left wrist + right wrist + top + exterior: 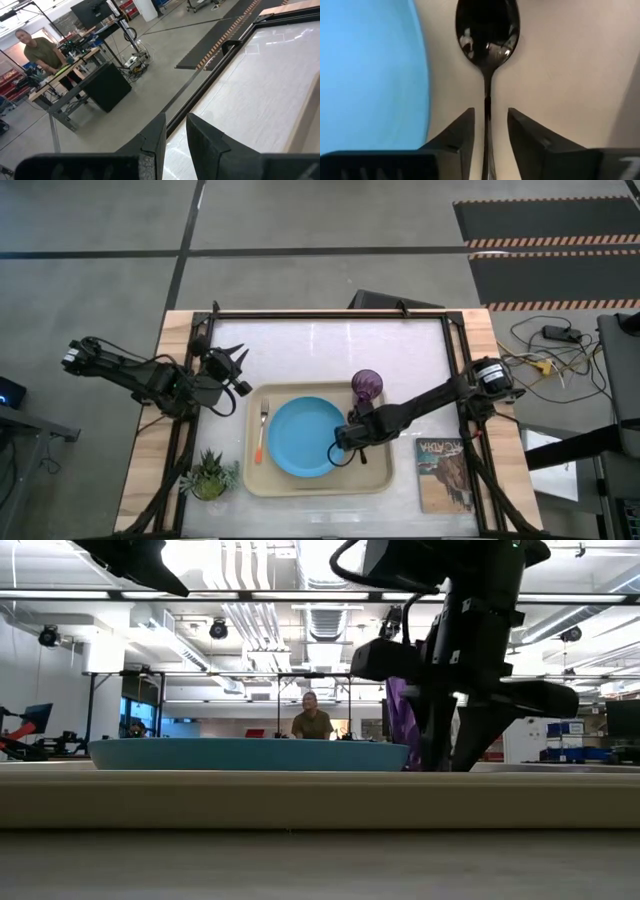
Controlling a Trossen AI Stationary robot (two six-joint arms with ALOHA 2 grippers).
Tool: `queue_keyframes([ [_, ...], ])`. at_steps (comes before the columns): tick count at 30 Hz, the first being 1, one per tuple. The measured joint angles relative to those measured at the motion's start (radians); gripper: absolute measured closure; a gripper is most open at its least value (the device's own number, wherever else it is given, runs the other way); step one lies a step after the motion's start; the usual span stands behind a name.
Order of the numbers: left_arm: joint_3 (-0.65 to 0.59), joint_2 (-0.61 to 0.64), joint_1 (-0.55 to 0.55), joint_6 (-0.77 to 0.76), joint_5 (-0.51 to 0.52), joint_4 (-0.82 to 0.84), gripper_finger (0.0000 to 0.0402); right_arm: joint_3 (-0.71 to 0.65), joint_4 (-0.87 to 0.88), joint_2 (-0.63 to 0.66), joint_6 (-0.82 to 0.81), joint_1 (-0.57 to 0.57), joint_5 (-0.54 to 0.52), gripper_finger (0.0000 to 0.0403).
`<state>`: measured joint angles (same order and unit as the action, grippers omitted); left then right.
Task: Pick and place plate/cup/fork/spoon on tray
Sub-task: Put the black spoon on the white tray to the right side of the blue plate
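The cream tray [375,480] lies at the table's middle near edge. The light-blue plate [305,437] lies flat on it, and the orange-handled fork [262,430] lies on the tray left of the plate. The purple cup [366,386] stands upright at the tray's far right corner. The dark spoon [487,30] lies on the tray floor just right of the plate, bowl up. My right gripper [490,125] is low over the tray, open, one finger on each side of the spoon's handle [487,107] without touching it. My left gripper [232,360] is open and empty, raised left of the tray.
A printed book [443,472] lies right of the tray. A small potted plant [210,477] stands at the near left corner. A dark frame [330,313] runs around the table. A person stands in the room beyond the table [312,720].
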<state>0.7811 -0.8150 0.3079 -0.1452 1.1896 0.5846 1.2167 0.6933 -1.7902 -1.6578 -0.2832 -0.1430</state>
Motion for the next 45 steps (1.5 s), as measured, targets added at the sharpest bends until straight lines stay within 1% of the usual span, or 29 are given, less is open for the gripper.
queue_keyframes([
  [4,0.0,0.0,0.0,0.0,0.0,0.0,0.0343,0.0,0.004,0.015,0.075,0.0,0.049,0.028],
  [7,0.0,0.0,0.0,0.0,0.0,0.0,0.0343,0.0,0.004,0.017,0.124,-0.017,0.062,0.0285],
  [10,0.0,0.0,0.0,0.0,0.0,0.0,0.0343,0.0,0.004,0.016,0.145,-0.043,0.064,0.0315],
  [14,0.0,0.0,0.0,0.0,0.0,0.0,0.0343,0.0,0.004,0.016,0.191,-0.071,0.056,0.0379],
  [18,0.0,0.0,0.0,0.0,0.0,0.0,0.0343,-0.001,0.004,0.03,0.281,-0.117,-0.019,0.0391],
  [20,0.0,0.0,0.0,0.0,0.0,0.0,0.0343,-0.002,0.002,0.039,0.353,-0.155,-0.103,0.0394],
  [23,0.0,0.0,0.0,0.0,0.0,0.0,0.0343,-0.017,-0.012,0.051,0.451,-0.212,-0.255,0.0394],
  [25,0.0,0.0,0.0,0.0,0.0,0.0,0.0343,-0.035,-0.06,0.063,0.556,-0.251,-0.34,0.0394],
  [27,0.001,0.0,0.0,-0.002,0.0,-0.001,0.0343,-0.067,-0.113,0.081,0.636,-0.273,-0.387,0.0394],
  [30,0.0,0.0,0.0,-0.003,0.0,-0.001,0.0343,-0.149,-0.238,0.125,0.723,-0.287,-0.417,0.0394],
  [34,0.0,0.0,0.0,-0.004,0.0,-0.002,0.0343,-0.309,-0.515,0.203,0.854,-0.285,-0.447,0.0394],
  [36,0.0,0.0,0.0,-0.004,0.001,-0.006,0.0343,-0.39,-0.667,0.229,0.954,-0.276,-0.445,0.0394],
  [38,0.0,0.0,0.0,-0.004,0.003,-0.009,0.0343,-0.456,-0.761,0.243,1.068,-0.264,-0.462,0.0394],
  [40,0.0,0.0,0.0,-0.004,0.003,-0.014,0.0343,-0.496,-0.805,0.258,1.134,-0.254,-0.485,0.0394],
  [45,0.002,-0.002,0.0,-0.002,0.022,-0.034,0.0343,-0.535,-0.801,0.277,1.167,-0.202,-0.484,0.0394],
])
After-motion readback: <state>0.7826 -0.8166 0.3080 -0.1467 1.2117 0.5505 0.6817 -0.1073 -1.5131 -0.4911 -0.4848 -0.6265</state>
